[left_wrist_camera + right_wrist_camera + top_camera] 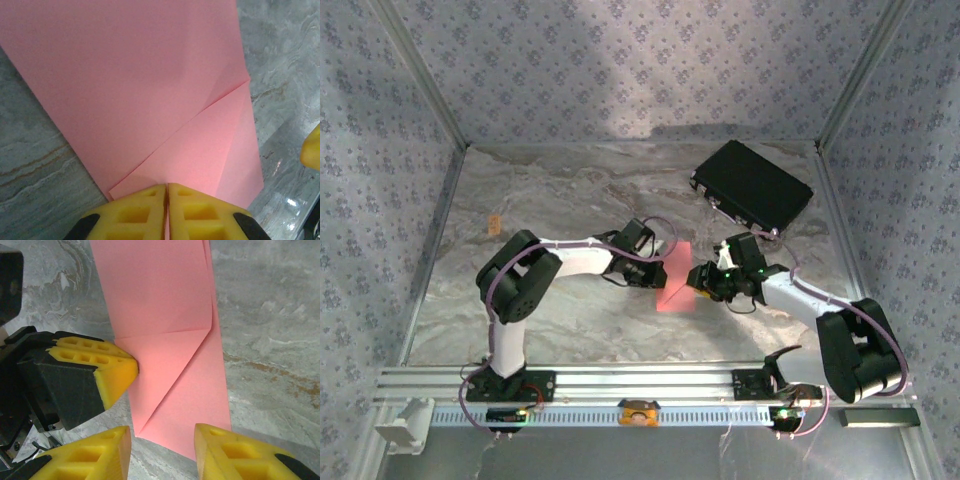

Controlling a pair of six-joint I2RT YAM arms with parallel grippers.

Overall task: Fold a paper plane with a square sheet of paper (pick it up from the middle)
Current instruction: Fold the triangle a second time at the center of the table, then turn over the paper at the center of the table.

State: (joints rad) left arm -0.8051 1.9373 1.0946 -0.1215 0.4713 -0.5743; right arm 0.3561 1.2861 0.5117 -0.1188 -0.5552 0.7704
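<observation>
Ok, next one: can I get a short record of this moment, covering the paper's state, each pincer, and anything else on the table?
paper: square sheet of paper, pink, lying on the table between the arms
fold state: partly folded, one corner flap turned in along a diagonal crease; no plane shape yet
left pincer: shut on the sheet's edge at the flap
right pincer: open, fingers either side of the sheet's end, not gripping
other: black case at the far right, apart from the paper
</observation>
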